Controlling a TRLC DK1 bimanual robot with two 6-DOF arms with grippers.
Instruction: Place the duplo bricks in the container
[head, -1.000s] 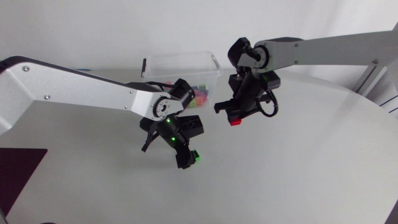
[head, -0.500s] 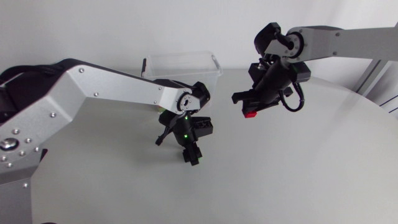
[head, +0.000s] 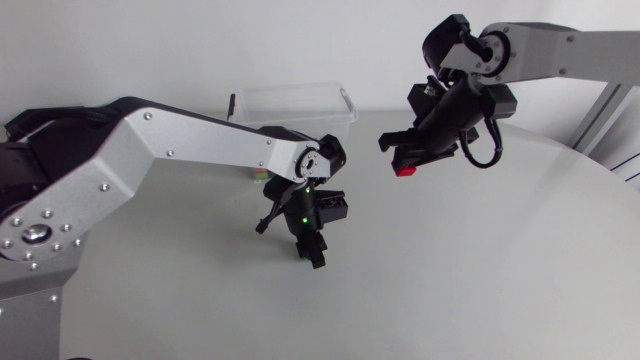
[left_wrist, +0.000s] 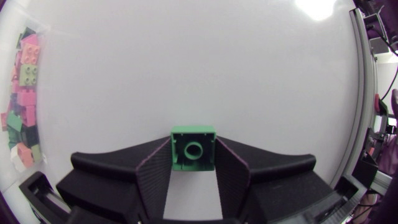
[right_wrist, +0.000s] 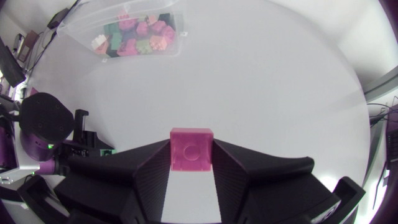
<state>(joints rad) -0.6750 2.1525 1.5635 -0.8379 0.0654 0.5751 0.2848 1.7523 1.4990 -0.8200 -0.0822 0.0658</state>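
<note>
In the left wrist view a green duplo brick (left_wrist: 193, 147) sits between the two black fingers of my left gripper (left_wrist: 193, 154), which is shut on it just above the white table. In the head view that gripper (head: 313, 250) is near the table's middle, in front of the clear container (head: 293, 104); the brick is hidden there. My right gripper (head: 405, 166) hangs to the right of the container, shut on a red-pink brick (head: 405, 172). The right wrist view shows that brick (right_wrist: 191, 148) clamped between its fingers (right_wrist: 152, 168).
The clear plastic container (right_wrist: 134, 34) holds several pink, green and dark bricks (left_wrist: 22, 93). In the right wrist view my left arm's black wrist (right_wrist: 46, 121) is beside and below the right gripper. The table's curved edge (head: 600, 180) runs at the right.
My left gripper has closed on the green brick and barely moved. My right arm has carried the red-pink brick up and to the right, away from the container.
</note>
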